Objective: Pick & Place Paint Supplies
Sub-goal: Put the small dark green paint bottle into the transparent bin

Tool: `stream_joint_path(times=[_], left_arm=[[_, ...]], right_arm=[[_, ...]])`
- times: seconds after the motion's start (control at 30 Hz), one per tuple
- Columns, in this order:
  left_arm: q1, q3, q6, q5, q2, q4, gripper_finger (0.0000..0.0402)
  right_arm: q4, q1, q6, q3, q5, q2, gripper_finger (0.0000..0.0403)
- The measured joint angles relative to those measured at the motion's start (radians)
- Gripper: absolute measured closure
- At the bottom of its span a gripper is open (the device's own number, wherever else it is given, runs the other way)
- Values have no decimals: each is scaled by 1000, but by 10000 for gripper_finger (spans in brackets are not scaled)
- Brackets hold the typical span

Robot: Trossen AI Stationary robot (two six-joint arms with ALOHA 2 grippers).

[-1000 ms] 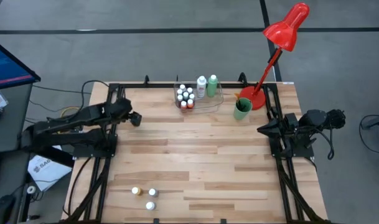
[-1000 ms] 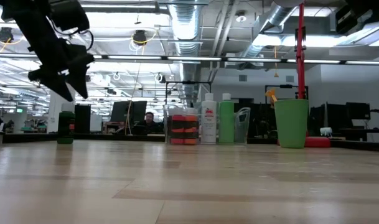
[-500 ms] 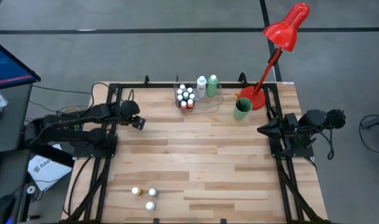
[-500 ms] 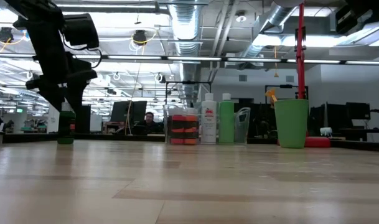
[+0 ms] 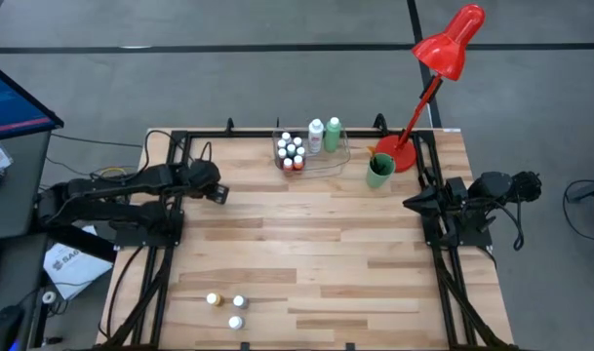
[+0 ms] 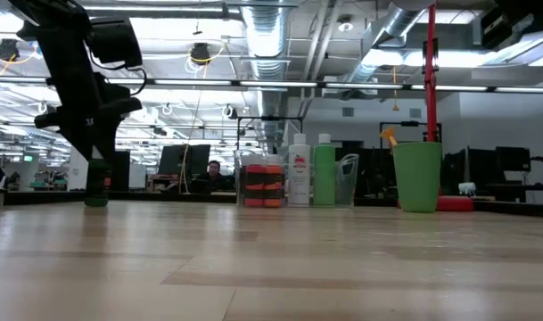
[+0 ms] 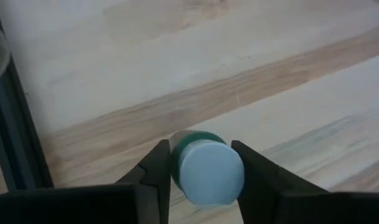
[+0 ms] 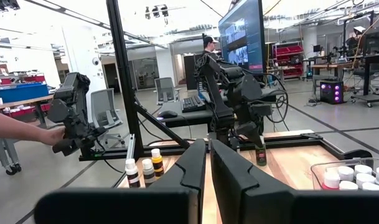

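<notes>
Paint bottle (image 7: 205,167), small, green with a white cap, stands upright on the worktop (image 5: 316,244) near its left edge, and the left tool (image 7: 201,171) is down over it with 1 finger on each side. The left wrist view shows both fingers (image 7: 159,168) right against the cap, though whether they already clamp it firmly cannot be told. In the low view the same tool (image 6: 97,169) hangs just above the little green bottle (image 6: 95,189).

Farther out, the clear plastic tray (image 5: 321,156) at the far edge holds a cluster of white-capped bottles (image 5: 293,151), with a tall white bottle (image 5: 316,135) and a tall green bottle (image 5: 334,134) beside them. A green cup (image 5: 378,171) and red desk lamp (image 5: 443,54) stand just right of the tray. 3 small bottles (image 5: 228,307) wait at the near edge.

The right tool (image 8: 208,165) is parked at the right side, fingers together and holding nothing.

The step in hand looks like the pick. Next should come a firm squeeze, a straight lift, then a carry toward the tray.
</notes>
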Motion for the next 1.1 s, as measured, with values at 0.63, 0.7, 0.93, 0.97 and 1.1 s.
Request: stream_joint_path(times=[0.63,0.7,0.93,0.97,1.1], left_arm=[[-87,30,-101,62,85,660,295],[-107,65,-93,88,131,707,295],[-174,257,-21,154,336,766,293],[-182,293,-5,166,367,766,293],[-204,427,62,206,487,765,292]], right_arm=[[0,0,0,0,0,0,381],[0,0,0,0,0,0,381],[1,0,0,0,0,0,381],[1,0,0,0,0,0,381],[1,0,0,0,0,0,381]])
